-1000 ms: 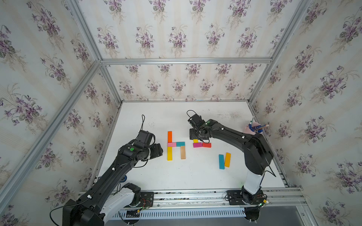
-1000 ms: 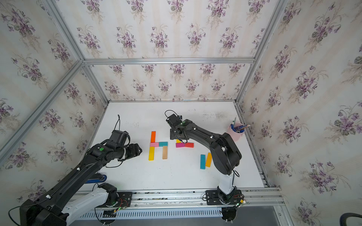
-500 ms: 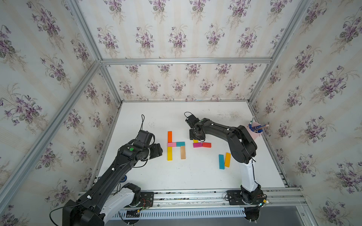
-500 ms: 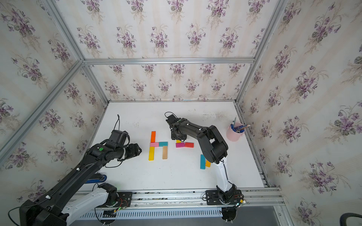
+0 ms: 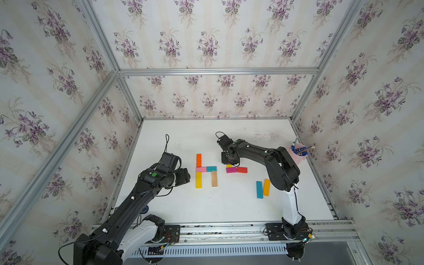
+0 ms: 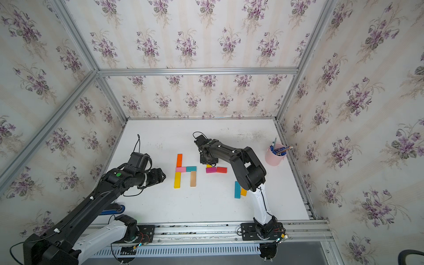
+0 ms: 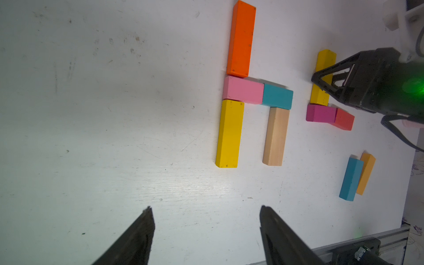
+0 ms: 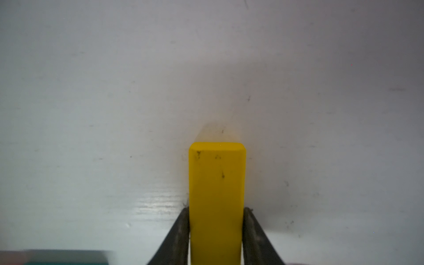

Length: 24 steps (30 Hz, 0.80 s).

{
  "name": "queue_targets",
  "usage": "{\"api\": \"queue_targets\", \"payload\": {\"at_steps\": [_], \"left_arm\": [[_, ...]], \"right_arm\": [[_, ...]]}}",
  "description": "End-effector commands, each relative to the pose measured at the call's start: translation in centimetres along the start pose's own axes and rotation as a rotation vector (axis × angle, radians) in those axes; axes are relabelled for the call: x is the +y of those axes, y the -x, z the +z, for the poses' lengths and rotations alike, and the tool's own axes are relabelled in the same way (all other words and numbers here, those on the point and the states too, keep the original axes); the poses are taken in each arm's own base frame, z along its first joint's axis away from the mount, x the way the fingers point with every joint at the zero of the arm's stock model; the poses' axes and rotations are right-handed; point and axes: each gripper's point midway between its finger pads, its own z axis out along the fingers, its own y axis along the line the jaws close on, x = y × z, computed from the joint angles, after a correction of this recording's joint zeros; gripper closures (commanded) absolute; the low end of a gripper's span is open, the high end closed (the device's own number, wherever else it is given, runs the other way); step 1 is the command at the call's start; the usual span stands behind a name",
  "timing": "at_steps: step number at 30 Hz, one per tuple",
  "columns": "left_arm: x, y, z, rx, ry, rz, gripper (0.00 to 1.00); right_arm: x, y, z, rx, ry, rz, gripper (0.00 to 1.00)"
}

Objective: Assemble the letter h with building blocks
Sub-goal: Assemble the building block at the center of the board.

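My right gripper [image 8: 215, 208] is shut on a long yellow block [image 8: 216, 183] that lies on the white table, its fingers pressed against both long sides. In both top views this gripper [image 5: 229, 160] points down just behind a magenta block [image 5: 231, 169] and a red block [image 5: 241, 170]. To their left, an orange [image 5: 199, 160], pink [image 5: 201, 169], teal [image 5: 211, 168], long yellow [image 5: 198, 179] and tan block [image 5: 214, 178] form an h. A blue block [image 5: 259, 189] and an amber block [image 5: 266, 187] lie side by side at the front right. My left gripper [image 7: 205, 207] hangs open and holds nothing, left of the h.
A pale pink cup [image 5: 296, 156] with blue pens stands by the right wall. A blue object [image 6: 112, 208] lies at the table's front left edge under my left arm. Flowered walls with metal rails enclose the table [image 5: 229, 211] on three sides.
My right gripper has closed onto a long yellow block, and that arm's elbow has swung back and to the left. The left arm has not moved.
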Motion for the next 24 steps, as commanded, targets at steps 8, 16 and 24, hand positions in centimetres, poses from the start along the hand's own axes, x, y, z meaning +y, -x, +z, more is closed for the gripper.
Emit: {"api": "queue_targets", "payload": {"at_steps": [8,16,24], "left_arm": [[-0.2,0.4,0.0,-0.020,-0.009,0.010,0.25],[-0.2,0.4,0.2,-0.017,-0.011,0.007,0.25],[-0.1,0.3,0.2,-0.015,-0.012,0.005,0.25]], "right_arm": [[-0.2,-0.9,0.4,0.019,-0.020,-0.016,0.64],[-0.3,-1.3,0.5,0.023,-0.030,-0.030,0.65],[-0.6,-1.0,0.1,0.009,-0.045,-0.031,0.49]]}}
